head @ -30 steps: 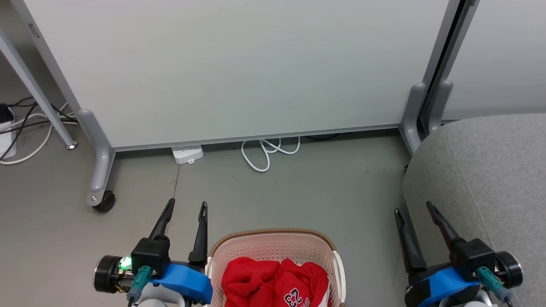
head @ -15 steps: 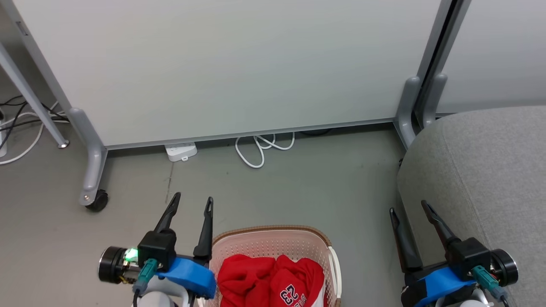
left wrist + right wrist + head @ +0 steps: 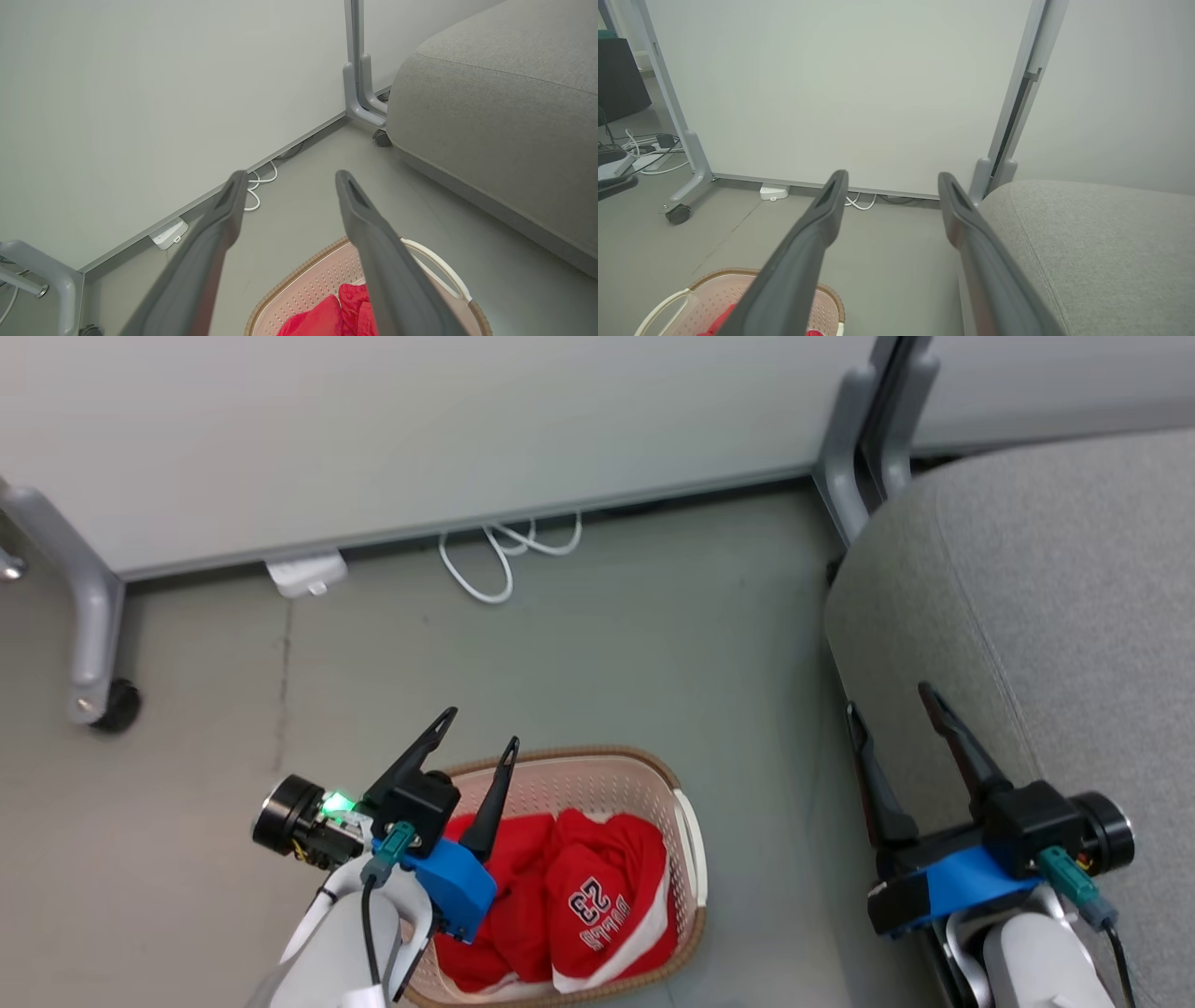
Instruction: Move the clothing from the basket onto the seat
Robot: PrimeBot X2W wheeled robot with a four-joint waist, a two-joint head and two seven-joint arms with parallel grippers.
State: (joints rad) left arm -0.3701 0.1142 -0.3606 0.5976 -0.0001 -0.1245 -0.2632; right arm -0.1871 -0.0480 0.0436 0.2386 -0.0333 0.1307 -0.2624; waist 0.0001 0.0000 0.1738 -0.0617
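Note:
The cream basket [image 3: 597, 782] with a brown rim stands on the floor at the lower middle of the head view. Red clothing [image 3: 560, 887] fills it, the piece with white trim and "23" [image 3: 597, 903] on top at the right. My left gripper [image 3: 481, 730] hangs open above the basket's left part, nothing between its fingers; its wrist view shows the basket [image 3: 322, 284] and red cloth [image 3: 336, 315] below its fingers. My right gripper [image 3: 887, 700] is open beside the grey seat [image 3: 1055, 579], at its left edge. The seat [image 3: 1087, 252] and basket [image 3: 714, 298] appear in the right wrist view.
A white partition on grey wheeled legs [image 3: 89, 616] stands behind the basket. A white power strip [image 3: 303, 574] and a looped white cable [image 3: 499, 555] lie at its foot. A second partition leg [image 3: 850, 457] stands by the seat's far corner. Grey floor [image 3: 607, 653] lies between basket and partition.
The head camera has tilted down and turned, so the whole scene shifted up and left. My left gripper has swung right, from beside the basket to above its left part.

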